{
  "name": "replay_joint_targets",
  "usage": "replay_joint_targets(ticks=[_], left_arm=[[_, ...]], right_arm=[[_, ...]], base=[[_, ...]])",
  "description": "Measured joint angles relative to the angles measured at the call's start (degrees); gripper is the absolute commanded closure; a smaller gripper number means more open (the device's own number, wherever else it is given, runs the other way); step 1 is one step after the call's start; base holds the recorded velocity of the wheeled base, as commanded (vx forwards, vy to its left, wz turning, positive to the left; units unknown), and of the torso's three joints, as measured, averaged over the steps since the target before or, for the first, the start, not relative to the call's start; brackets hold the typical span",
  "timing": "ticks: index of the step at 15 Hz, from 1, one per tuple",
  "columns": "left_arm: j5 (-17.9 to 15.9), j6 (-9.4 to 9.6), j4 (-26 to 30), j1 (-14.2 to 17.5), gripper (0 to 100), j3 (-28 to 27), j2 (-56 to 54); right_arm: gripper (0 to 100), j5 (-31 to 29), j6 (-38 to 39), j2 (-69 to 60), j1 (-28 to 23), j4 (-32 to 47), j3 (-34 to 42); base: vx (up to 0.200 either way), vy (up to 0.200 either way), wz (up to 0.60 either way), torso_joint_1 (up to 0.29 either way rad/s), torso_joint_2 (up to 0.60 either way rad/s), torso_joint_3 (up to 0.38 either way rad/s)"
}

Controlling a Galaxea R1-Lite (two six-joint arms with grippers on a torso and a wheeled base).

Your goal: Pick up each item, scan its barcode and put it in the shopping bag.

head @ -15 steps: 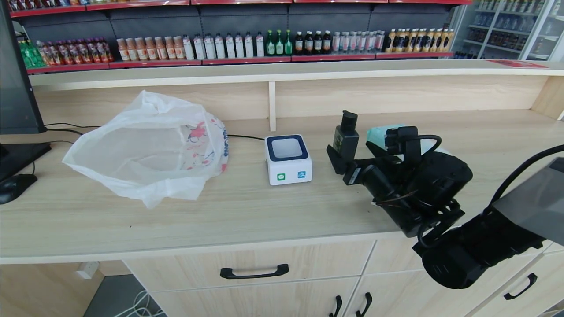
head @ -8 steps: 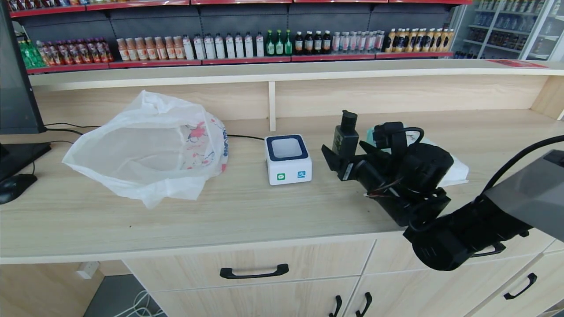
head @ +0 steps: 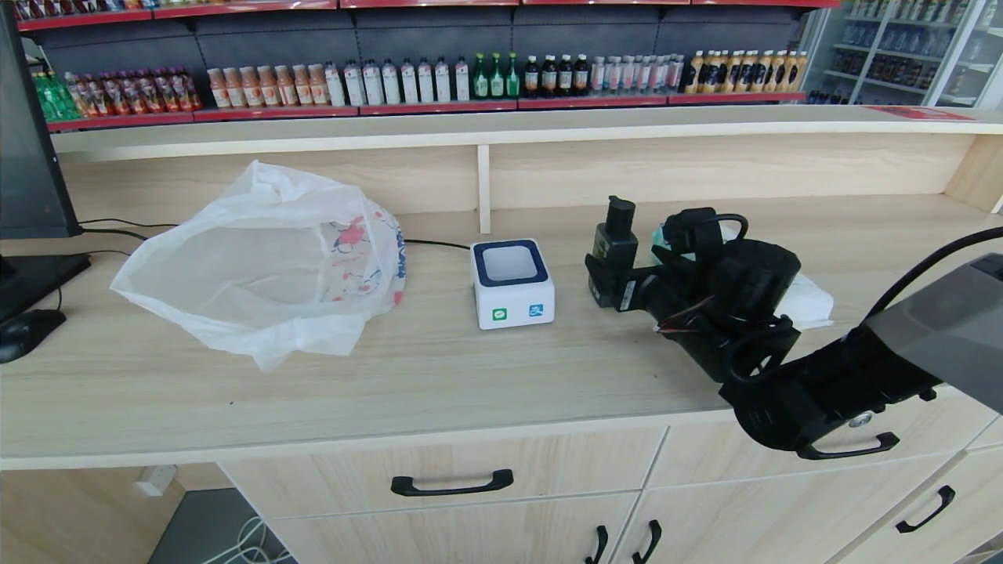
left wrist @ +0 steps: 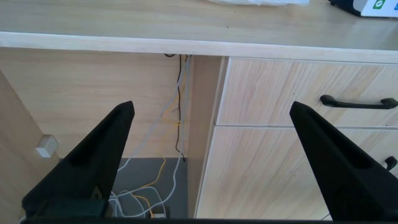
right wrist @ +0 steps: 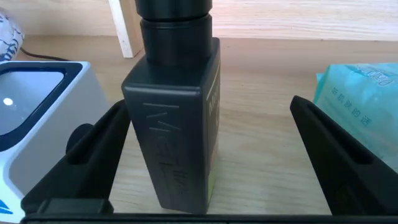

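Note:
A dark square bottle [head: 613, 235] with a black cap stands upright on the counter, right of the white scanner [head: 512, 283]. My right gripper [head: 610, 276] is open at the bottle's lower half. In the right wrist view the bottle [right wrist: 174, 137] stands between the two spread fingers [right wrist: 93, 149], with gaps on both sides. A white plastic shopping bag [head: 266, 266] lies open at the counter's left. My left gripper [left wrist: 211, 109] is open and holds nothing, below the counter edge, facing the drawer fronts.
A teal packet [head: 664, 235] and a white package [head: 807, 301] lie just behind my right arm; the packet [right wrist: 364, 106] is beside the bottle. A monitor stand and mouse [head: 27, 329] sit at the far left. A raised ledge [head: 501, 125] backs the counter.
My right arm has pushed farther over the counter and turned its gripper, so the fingers now stand on either side of the bottle. The bottle, scanner and bag have not moved.

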Motion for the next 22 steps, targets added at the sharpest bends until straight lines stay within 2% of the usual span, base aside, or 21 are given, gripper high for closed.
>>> replay_joint_targets(ticks=[5, 19, 20, 22], left_arm=[[0.00, 0.00, 0.00, 0.00, 0, 0.00, 0.00], [0.00, 0.00, 0.00, 0.00, 0, 0.00, 0.00], [0.00, 0.00, 0.00, 0.00, 0, 0.00, 0.00], [0.00, 0.00, 0.00, 0.00, 0, 0.00, 0.00]], right_arm=[[0, 0.00, 0.02, 0.94, 0.00, 5.91, -6.41], [0, -1.78, -1.01, 4.16, -0.89, 3.41, -6.95], [100, -1.69, -1.01, 4.22, -0.84, 3.33, -6.83], [100, -1.26, -1.15, 4.29, -0.74, 2.07, -6.14]], base=[[0.000, 0.000, 0.00, 0.000, 0.00, 0.000], [0.000, 0.000, 0.00, 0.000, 0.00, 0.000], [0.000, 0.000, 0.00, 0.000, 0.00, 0.000], [0.000, 0.000, 0.00, 0.000, 0.00, 0.000]])
